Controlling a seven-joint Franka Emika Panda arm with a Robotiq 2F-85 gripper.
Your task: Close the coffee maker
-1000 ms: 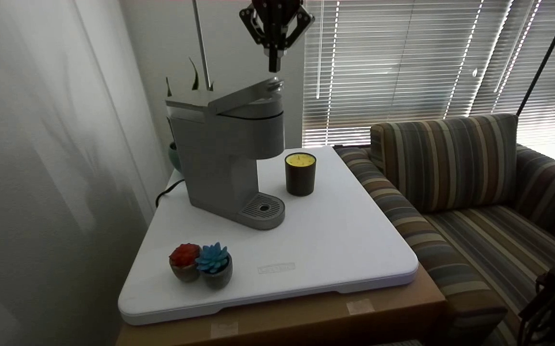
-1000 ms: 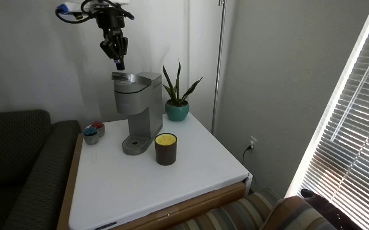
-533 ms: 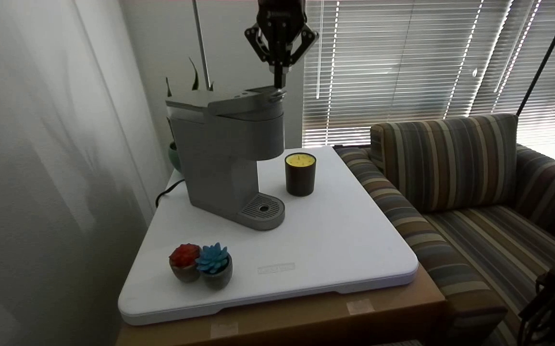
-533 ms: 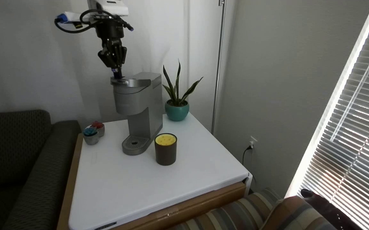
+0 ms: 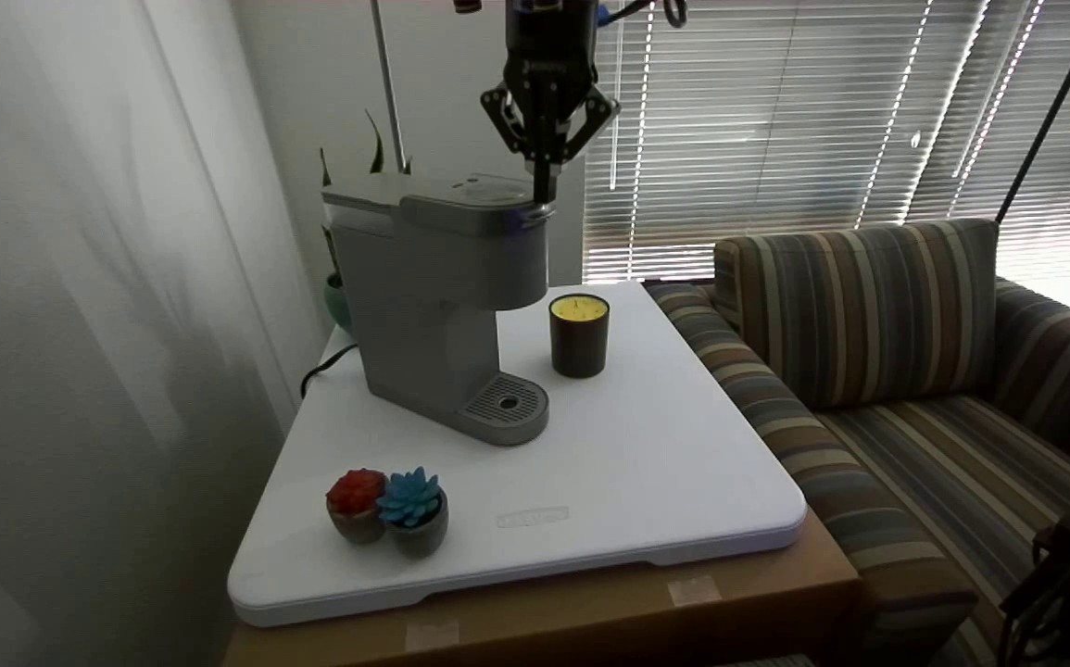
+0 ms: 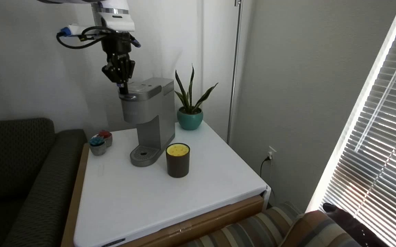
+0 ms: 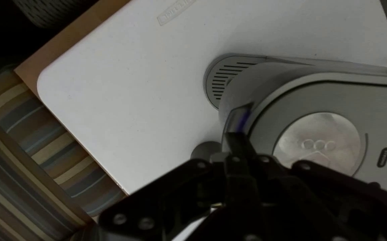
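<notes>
The grey coffee maker point(image 5: 433, 306) stands upright on the white table; it also shows in an exterior view point(image 6: 167, 113). Its top lid point(image 5: 460, 215) lies flat and level on the body, with no gap that I can see. In the wrist view the lid point(image 7: 300, 97) shows its round panel from above. My gripper point(image 5: 544, 198) is shut with nothing between its fingers. It points down, and its tips touch the front edge of the lid near the handle. In the wrist view the gripper point(image 7: 236, 134) covers part of that edge.
A dark jar candle with yellow wax point(image 5: 579, 338) stands beside the machine. Two small succulent pots point(image 5: 414, 523) sit near the table point(image 5: 646, 482) edge. A plant in a teal pot point(image 6: 190, 118) stands behind. A striped armchair point(image 5: 859, 324) adjoins the table.
My gripper has moved down onto the lid's front edge. The lid has swung down from a raised tilt to lying flat on the body. The machine's base has hardly moved.
</notes>
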